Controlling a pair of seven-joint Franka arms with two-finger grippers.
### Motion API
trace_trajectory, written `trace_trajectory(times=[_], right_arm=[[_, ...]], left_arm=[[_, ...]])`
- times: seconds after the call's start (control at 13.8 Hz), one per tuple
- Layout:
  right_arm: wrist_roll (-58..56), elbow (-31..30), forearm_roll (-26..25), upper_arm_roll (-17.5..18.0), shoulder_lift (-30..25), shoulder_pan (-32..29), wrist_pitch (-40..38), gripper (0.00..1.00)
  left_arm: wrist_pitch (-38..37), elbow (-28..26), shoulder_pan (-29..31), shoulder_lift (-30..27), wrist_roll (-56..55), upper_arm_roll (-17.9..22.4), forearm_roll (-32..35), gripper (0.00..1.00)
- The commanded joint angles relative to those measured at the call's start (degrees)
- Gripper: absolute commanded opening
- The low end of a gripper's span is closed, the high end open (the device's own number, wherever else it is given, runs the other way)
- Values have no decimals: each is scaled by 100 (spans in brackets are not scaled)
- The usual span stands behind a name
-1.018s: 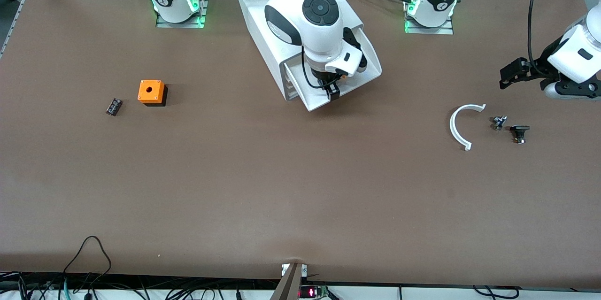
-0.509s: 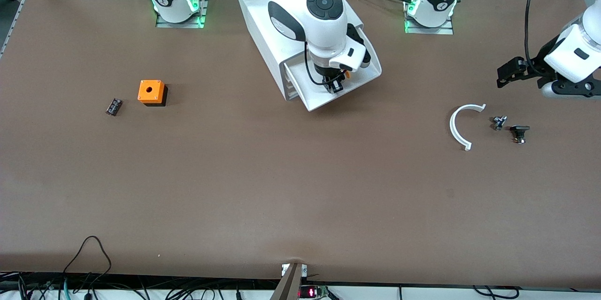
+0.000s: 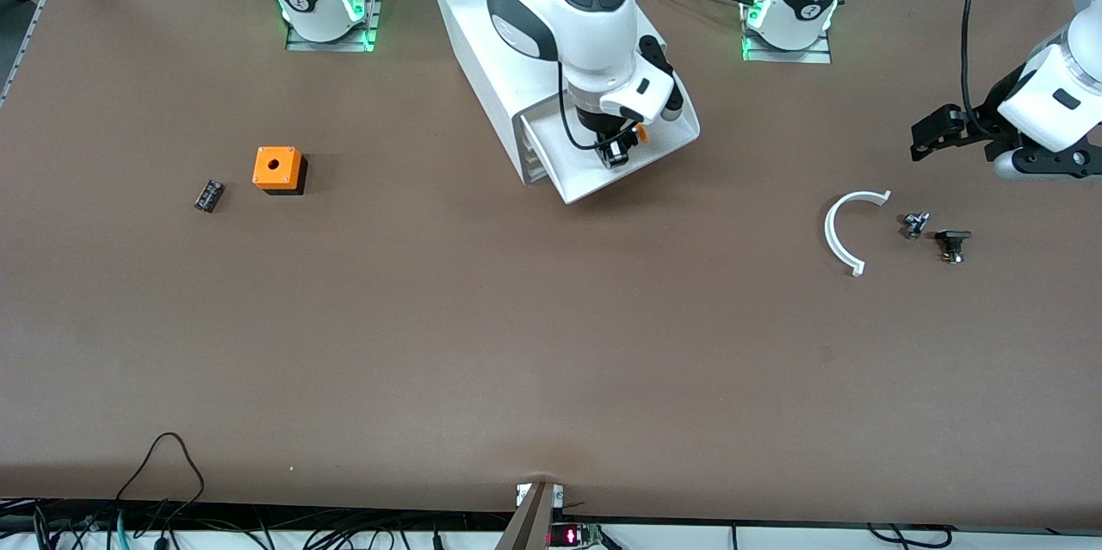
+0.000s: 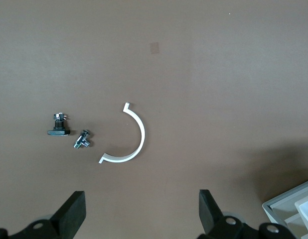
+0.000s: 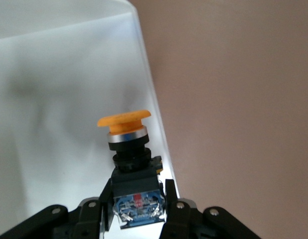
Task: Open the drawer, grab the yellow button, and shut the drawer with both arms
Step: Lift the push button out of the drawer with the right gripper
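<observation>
- The drawer (image 3: 633, 158) of the white cabinet (image 3: 516, 33) is pulled out toward the front camera, so the opening step looks finished.
- The right gripper (image 3: 615, 153) hangs over the open drawer, and its fingers (image 5: 105, 196) are closed on the dark body of the button (image 5: 128, 149).
- In the right wrist view the button is clamped at both sides of its body, with the orange cap pointing away from the gripper, above the white floor of the drawer close to its rim.
- It cannot be told whether the button is already lifted free of the drawer floor or only just above it.
- The step in hand appears to be the taking of the button.
- The next move probably calls for a straight lift, so the button clears the drawer wall before it is carried to the side.
- The left gripper (image 3: 938, 135) waits over the table at the left arm's end, fingers (image 4: 74, 219) wide apart and holding nothing.
- Below it lie a white curved strip (image 4: 126, 142), a small metal part (image 4: 82, 140) and a black knob (image 4: 59, 124).
- Closing the drawer is not yet done; the left arm seems free for that push.
</observation>
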Motion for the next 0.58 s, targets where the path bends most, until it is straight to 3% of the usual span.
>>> trace_trajectory(times=[0.0, 0.51], right_arm=[[635, 1, -75, -393, -191, 34, -53, 16], [1866, -1079, -171, -1597, -850, 43, 668, 16]], left_arm=[[-147, 176, -22, 71, -76, -6, 115, 100], [-138, 325, -48, 211, 20, -32, 168, 100]])
